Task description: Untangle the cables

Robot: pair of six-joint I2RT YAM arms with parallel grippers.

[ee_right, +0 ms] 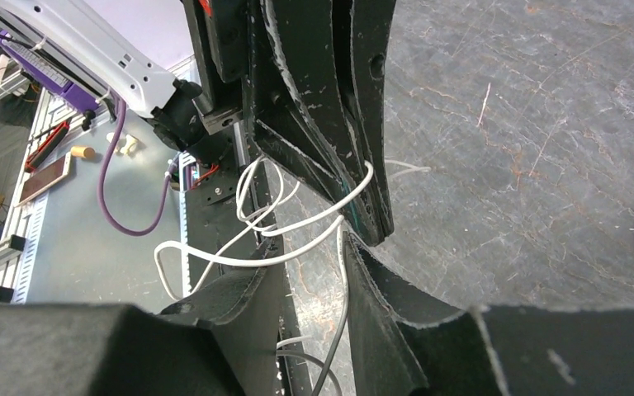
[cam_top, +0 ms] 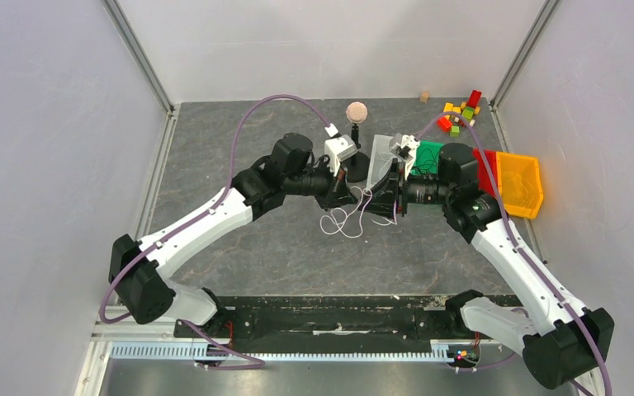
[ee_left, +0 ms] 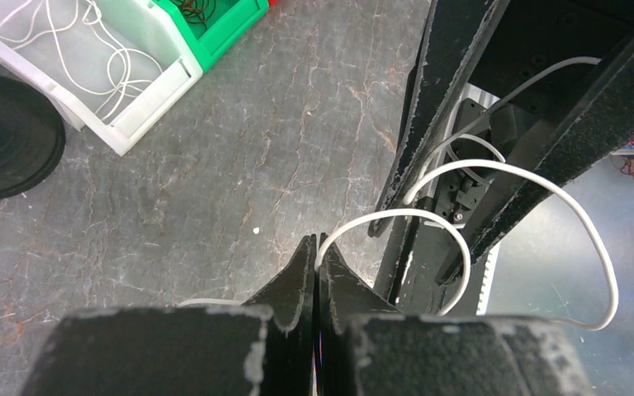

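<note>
Several thin white cables (ee_left: pixel 404 211) (loosely looped).

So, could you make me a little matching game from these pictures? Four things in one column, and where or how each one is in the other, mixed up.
Things:
1. left gripper
2. right gripper
3. white bin
4. coloured blocks

Place or state:
A. in the far right corner of the table
B. jaws apart, a white cable running between them
C. shut on the white cable
D. holds loose white cables

Pairs: 1-C, 2-B, 3-D, 4-A
</note>
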